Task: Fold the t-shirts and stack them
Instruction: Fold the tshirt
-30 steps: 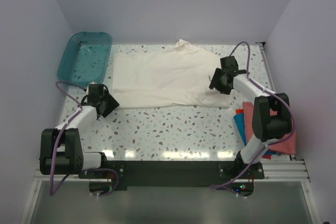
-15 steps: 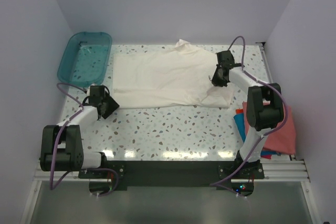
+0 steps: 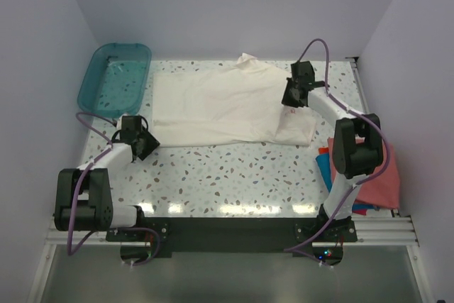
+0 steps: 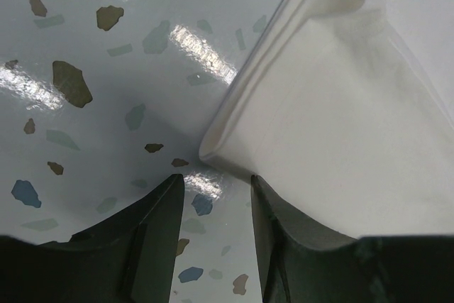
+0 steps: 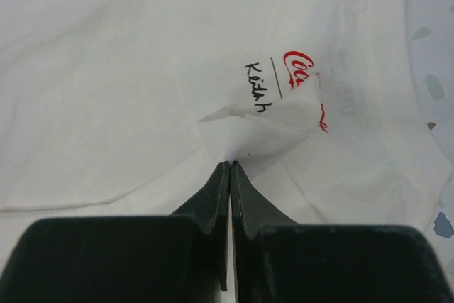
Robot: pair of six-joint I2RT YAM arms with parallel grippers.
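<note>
Top external view: the cream shirt [image 3: 227, 104] lies spread across the far surface [image 3: 234, 175], long axis left to right. The right claw [image 3: 292, 96] is clamped on cloth near its collar label [image 5: 301, 76]; the left claw [image 3: 145, 141], standing open, faces the near-left corner just ahead of its gap.

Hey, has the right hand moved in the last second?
Yes. The right hand moved toward the far edge of the table, over the cream t-shirt.
</note>
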